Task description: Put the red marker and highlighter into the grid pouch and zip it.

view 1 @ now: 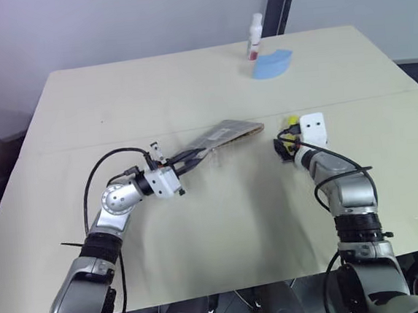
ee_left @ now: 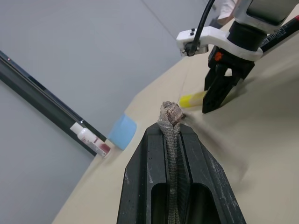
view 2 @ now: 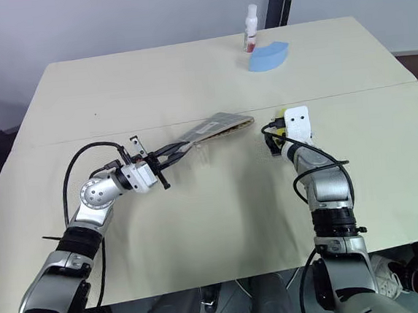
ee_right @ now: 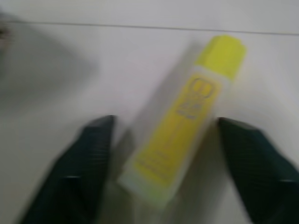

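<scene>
A pale beige table [view 1: 188,85] stands before a grey wall [view 1: 109,22]; the right gripper [ee_right: 163,140], fingers spread, straddles the highlighter [ee_right: 180,123], while the left gripper [ee_left: 170,140] pinches the grid pouch [view 1: 225,134].

- The grid pouch [ee_left: 171,135]: woven cloth, coarse mesh-like weave, matt, crumpled at the pinched edge.
- The left pincer [ee_left: 171,163]: black hard plastic fingers, dull, lightly scuffed.
- The highlighter [ee_right: 187,116]: smooth plastic, slightly glossy, with printed barrel and plain yellow cap.
- The right pincer [ee_right: 173,158]: black fingers with finely ribbed pads.
- The worktop [view 1: 189,92]: smooth, matt, pale beige laminate-like surface.
</scene>
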